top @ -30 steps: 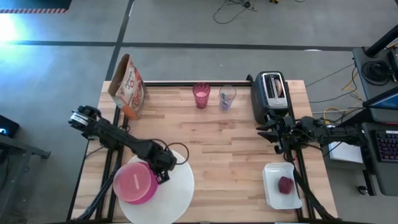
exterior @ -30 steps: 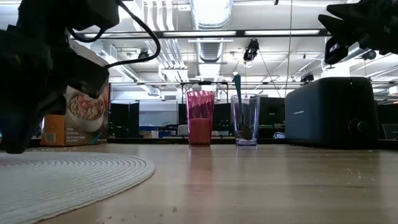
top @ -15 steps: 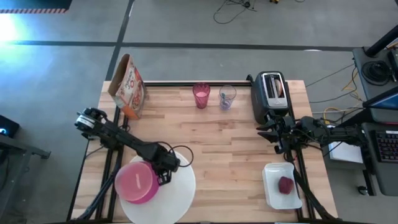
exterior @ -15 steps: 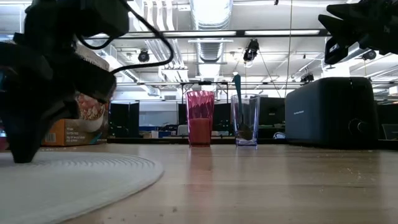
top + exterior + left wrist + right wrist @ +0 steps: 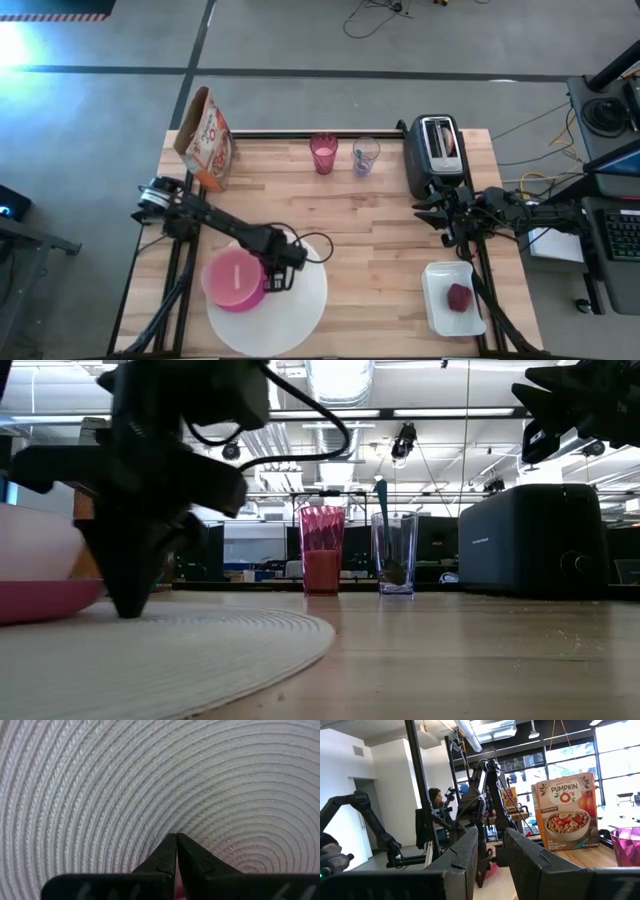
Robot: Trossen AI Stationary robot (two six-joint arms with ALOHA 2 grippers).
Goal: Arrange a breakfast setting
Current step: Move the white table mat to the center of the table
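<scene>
Tabletop (image 5: 350, 215), near-left corner: round white woven mat (image 5: 290, 310) carries the magenta plate (image 5: 234, 282); left gripper (image 5: 283, 275), fingers pinched shut on the mat, seems to be positioning it; next, release cleanly; right gripper (image 5: 428, 212) waits part-open, empty, by the toaster (image 5: 436, 152).

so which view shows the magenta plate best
The high view: the whole round magenta plate shows on the white woven mat, with the shut left gripper at its edge. The low view catches only its rim at the frame's edge. The left wrist view shows mat and just a bit of magenta by the fingertips, and the right wrist view only a distant pink sliver.
</scene>
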